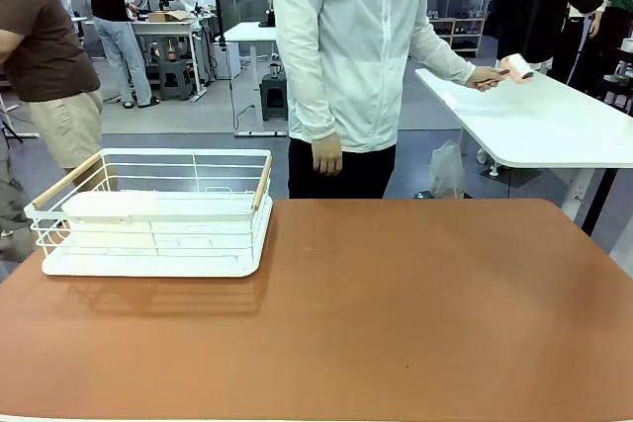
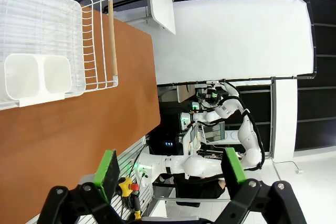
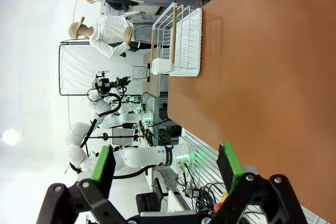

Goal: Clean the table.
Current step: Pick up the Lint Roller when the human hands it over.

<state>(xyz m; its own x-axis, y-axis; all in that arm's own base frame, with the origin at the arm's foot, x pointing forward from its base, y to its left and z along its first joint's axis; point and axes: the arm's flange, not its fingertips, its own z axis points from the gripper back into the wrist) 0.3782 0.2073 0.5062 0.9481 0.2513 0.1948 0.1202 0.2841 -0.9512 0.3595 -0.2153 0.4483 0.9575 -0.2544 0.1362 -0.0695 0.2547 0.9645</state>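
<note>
Both of my grippers, left gripper point(image 2: 170, 156) and right gripper point(image 3: 165, 153), stand with jaws wide apart, holding nothing. Before me the table point(image 1: 396, 313) carries a wire basket point(image 1: 158, 210) on its left side. Left wrist view adds a two-well white tub point(image 2: 37, 77) inside it. Front view: a person's hand point(image 1: 488, 77) holds a pinkish item point(image 1: 516, 66), too small to identify.

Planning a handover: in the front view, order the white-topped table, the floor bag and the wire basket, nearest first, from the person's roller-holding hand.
From the hand:
1. White-topped table, just beneath it, right.
2. Plastic bag, on the floor, lower.
3. Wire basket, far left, on the brown table.
</note>
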